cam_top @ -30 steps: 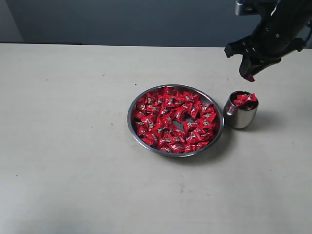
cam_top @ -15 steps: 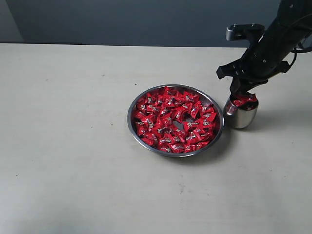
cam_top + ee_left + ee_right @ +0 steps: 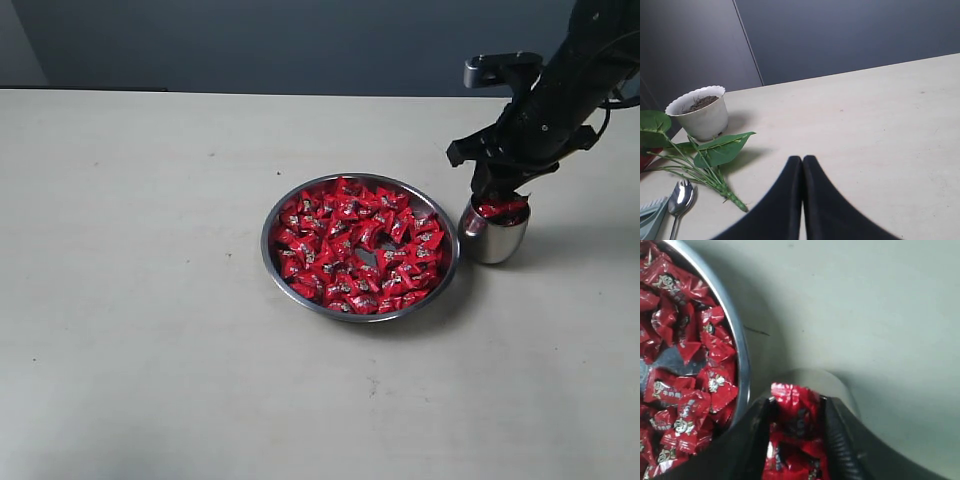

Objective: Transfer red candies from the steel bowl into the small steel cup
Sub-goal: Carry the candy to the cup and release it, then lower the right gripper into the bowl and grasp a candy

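Observation:
The steel bowl (image 3: 266, 247) sits mid-table, full of red candies (image 3: 355, 245). Just to its right stands the small steel cup (image 3: 492, 238), with several candies heaped in it. My right gripper (image 3: 499, 197) hangs directly over the cup's mouth. In the right wrist view its jaws (image 3: 796, 402) are part open, letting go of a red candy (image 3: 792, 395) at the cup's mouth, with the bowl's rim (image 3: 738, 352) alongside. My left gripper (image 3: 802, 160) is shut with nothing in it, off to the side and outside the exterior view.
Near the left gripper are a white pot of soil (image 3: 697, 112), a green leafy sprig (image 3: 720, 150) lying on the table, and a steel spoon (image 3: 680, 196). The right arm's dark links rise behind the cup toward the table's far right.
The right gripper came down from high at the far right, carrying a candy, to the cup's mouth. Over the last half second it has barely shifted.

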